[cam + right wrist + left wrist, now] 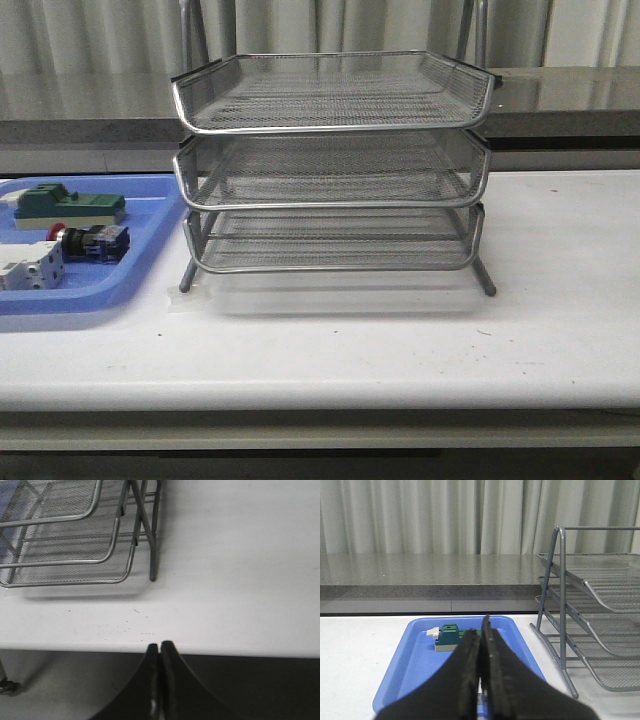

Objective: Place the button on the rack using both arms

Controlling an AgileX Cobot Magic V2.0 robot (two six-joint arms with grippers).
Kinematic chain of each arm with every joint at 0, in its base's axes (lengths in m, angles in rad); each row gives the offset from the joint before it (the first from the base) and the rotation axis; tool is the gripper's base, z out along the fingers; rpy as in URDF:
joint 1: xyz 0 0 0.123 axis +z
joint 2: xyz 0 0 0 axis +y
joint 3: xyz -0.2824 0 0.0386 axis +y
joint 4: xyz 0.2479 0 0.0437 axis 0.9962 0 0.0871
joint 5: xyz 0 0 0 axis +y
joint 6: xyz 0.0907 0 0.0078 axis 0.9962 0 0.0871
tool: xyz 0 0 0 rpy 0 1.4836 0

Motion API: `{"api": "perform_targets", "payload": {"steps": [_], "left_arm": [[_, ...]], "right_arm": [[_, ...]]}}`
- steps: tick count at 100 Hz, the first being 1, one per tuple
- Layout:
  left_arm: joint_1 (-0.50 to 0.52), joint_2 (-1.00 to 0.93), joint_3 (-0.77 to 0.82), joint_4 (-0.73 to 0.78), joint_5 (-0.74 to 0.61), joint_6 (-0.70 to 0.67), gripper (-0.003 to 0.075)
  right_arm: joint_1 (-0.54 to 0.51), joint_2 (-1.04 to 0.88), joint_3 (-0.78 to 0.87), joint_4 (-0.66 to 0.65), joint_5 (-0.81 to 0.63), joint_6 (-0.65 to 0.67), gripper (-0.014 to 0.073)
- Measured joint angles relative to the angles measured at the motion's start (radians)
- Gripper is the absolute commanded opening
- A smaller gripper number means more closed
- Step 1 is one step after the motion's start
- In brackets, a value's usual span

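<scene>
The button (92, 241) is lying on its side in the blue tray (120, 290), at nine o'clock from the rack (332, 165), between the green-and-cream block (68, 204) and the white terminal block (30, 268). The left gripper (483, 630) is held level in front of that tray with its jaws pressed together, holding nothing; the button is hiding from its camera. The right gripper (159, 647), jaws likewise closed and empty, is hovering off the table edge (225, 650), at about five o'clock from the rack.
</scene>
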Motion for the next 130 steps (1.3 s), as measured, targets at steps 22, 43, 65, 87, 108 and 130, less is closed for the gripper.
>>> {"api": "perform_targets", "payload": {"steps": [22, 43, 65, 87, 108, 130], "left_arm": [[0.0, 0.0, 0.0, 0.0, 0.0, 0.0, -0.002], [0.0, 0.0, 0.0, 0.0, 0.0, 0.0, -0.002], [0.0, 0.0, 0.0, 0.0, 0.0, 0.0, -0.002], [0.0, 0.0, 0.0, 0.0, 0.0, 0.0, -0.002], [0.0, 0.0, 0.0, 0.0, 0.0, 0.0, -0.002], [0.0, 0.0, 0.0, 0.0, 0.0, 0.0, -0.002]], "right_arm": [[0.0, 0.091, 0.0, 0.175, -0.023, 0.0, 0.0189], [0.0, 0.19, 0.0, 0.324, -0.086, 0.0, 0.0384], [0.028, 0.34, 0.0, 0.525, -0.196, -0.108, 0.0379], [0.039, 0.518, -0.002, 0.906, -0.251, -0.449, 0.0379], [0.039, 0.676, -0.004, 1.325, -0.246, -0.846, 0.0379], [0.039, 0.816, -0.008, 1.523, -0.225, -1.04, 0.0379]]}}
